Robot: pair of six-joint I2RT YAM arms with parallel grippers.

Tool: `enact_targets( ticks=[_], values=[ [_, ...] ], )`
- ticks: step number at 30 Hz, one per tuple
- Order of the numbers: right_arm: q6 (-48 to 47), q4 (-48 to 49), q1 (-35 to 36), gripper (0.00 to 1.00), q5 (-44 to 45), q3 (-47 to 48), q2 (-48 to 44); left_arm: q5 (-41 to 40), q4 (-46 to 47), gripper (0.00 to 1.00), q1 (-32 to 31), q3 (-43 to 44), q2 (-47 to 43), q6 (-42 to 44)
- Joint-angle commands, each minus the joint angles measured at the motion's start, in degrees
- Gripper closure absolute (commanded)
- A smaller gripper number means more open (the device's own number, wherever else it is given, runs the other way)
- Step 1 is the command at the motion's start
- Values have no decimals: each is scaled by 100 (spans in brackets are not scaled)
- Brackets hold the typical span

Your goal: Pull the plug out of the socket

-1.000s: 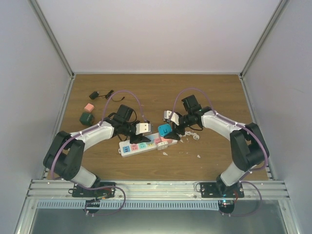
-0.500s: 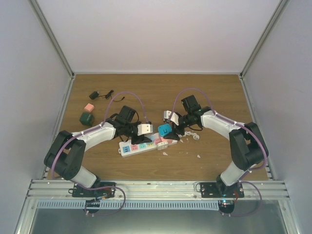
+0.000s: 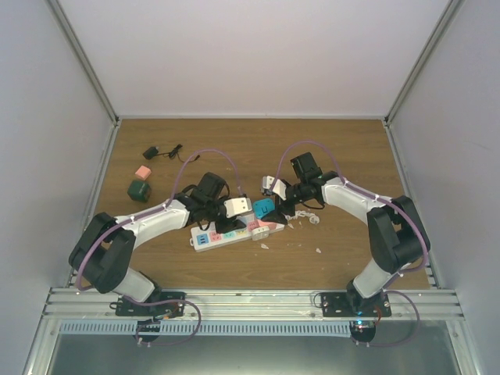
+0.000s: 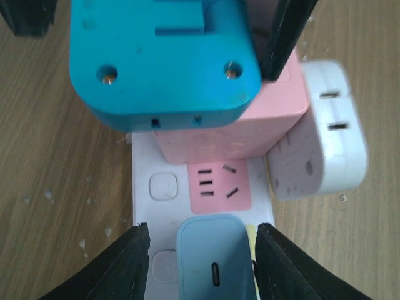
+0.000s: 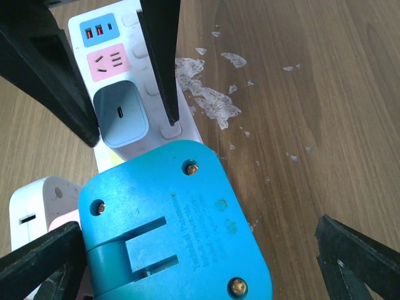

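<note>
**A:** Where is the socket, and what is plugged into it?

**B:** The socket [image 3: 215, 237], a long white power strip with pink and light-blue faces, lies flat at the middle of the table between the two arms. A light-blue charger plug [image 4: 215, 265] sits pushed into it. Further along, a teal plug block [image 5: 175, 219] rests on a pink adapter [image 4: 250, 128], with a white adapter [image 4: 325, 131] just beside that.

**A:** What are the pincers doing?

**B:** The left gripper [image 4: 202, 244] is open, one finger [image 4: 119, 269] on each side of the light-blue plug, with a gap on one side, so it grips nothing. The right gripper [image 5: 200, 262] is spread wide around the teal block, one finger close against it, the other apart, so it is not clamped either.

**A:** How would the plug handle?

**B:** Probably hard, smooth, rigid plastic, so a bit slippery. Its two flat sides look the best hold, with a straight pull away from the strip. The strip looks light and may lift with the plug unless held down.

**A:** And around it?

**B:** A brown wooden table [image 3: 351, 156] dotted with white flecks [image 5: 209, 100]. At the far left lie a pink cube [image 3: 142, 172], a dark green cube [image 3: 139, 190] and a small black corded item [image 3: 152, 152]. Plain white walls [image 3: 250, 55] enclose the space.
</note>
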Motion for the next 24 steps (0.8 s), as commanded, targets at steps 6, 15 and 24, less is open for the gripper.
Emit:
enact_targets(
  ticks=[6,15,24],
  values=[
    [31,157,51,0,465,-126,135,-916,-575,46,-305,-141,-49,-653],
    [49,213,54,0,485,-174,152,-1197,-373,61,-463,36,31,-1134],
    [66,269,52,0,506,-274,139,-785,-350,79,-467,298,-75,-1235]
  ],
)
